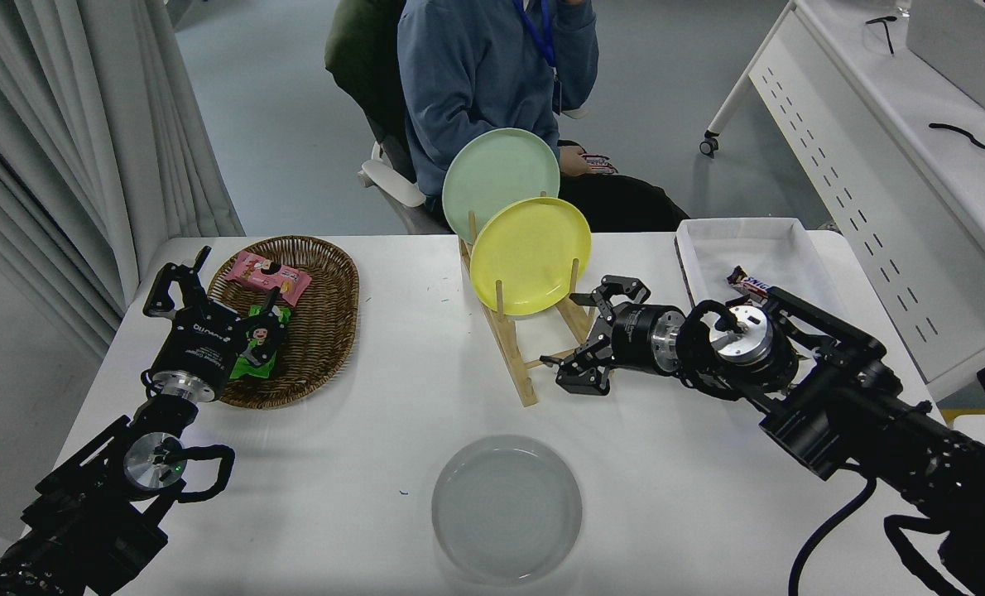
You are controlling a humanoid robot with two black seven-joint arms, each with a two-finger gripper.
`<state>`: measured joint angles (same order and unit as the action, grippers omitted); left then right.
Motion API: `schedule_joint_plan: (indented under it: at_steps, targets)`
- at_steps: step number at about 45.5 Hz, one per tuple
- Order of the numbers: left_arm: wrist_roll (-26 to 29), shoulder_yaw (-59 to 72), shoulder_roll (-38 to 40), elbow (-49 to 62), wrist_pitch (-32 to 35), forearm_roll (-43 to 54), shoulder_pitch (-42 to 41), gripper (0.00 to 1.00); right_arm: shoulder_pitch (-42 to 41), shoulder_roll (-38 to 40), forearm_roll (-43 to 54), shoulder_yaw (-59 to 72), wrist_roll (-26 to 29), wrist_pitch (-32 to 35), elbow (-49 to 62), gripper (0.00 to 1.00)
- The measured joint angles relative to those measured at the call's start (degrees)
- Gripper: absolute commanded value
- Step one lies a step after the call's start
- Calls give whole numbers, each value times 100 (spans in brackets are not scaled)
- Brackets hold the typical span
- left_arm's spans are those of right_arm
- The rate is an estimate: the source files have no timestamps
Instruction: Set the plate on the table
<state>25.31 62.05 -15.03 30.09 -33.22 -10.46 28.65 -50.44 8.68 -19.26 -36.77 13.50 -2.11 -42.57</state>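
The light-grey plate (506, 507) lies flat on the white table (377, 447) near its front edge, with nothing touching it. My right gripper (589, 335) is open and empty, raised above the table beside the near end of the wooden plate rack (513, 348), well behind and to the right of the plate. My left gripper (180, 277) is parked at the lower left, open, next to the wicker basket.
The rack holds a yellow plate (530, 255) and a pale green plate (499, 180) upright. A wicker basket (319, 323) with snack packets stands at the left. A white tray (761, 248) with a candy bar is at the right. A person sits at the far side.
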Motion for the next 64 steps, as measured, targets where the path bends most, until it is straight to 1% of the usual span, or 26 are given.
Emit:
schedule_joint_plan:
  at_steps: [4,8,11,18,27,34,47,64]
  targets:
    - [0,0,0,-1,0,0,0,100,43,-13,345,-284,-662,102,56,100]
    - [0,0,0,-1,0,0,0,100,106,-21,636,-509,-1082,235,162,100]
    - [0,0,0,0,0,0,1,100,165,-27,812,-695,-1321,446,322,100]
    - [0,0,0,2,0,0,1,100,319,-43,1041,-974,-1622,1029,692,100]
    - [0,0,0,2,0,1,1,100,701,-52,1176,-1333,-1795,1673,933,100]
    - [0,0,0,2,0,1,1,100,999,-64,1218,-1595,-1850,2005,1009,100]
    - [0,0,0,3,0,0,1,100,1333,-67,1248,-2041,-1926,2329,1208,100]
    - [0,0,0,3,0,0,1,100,1418,53,1239,-2220,-2011,2419,1371,100]
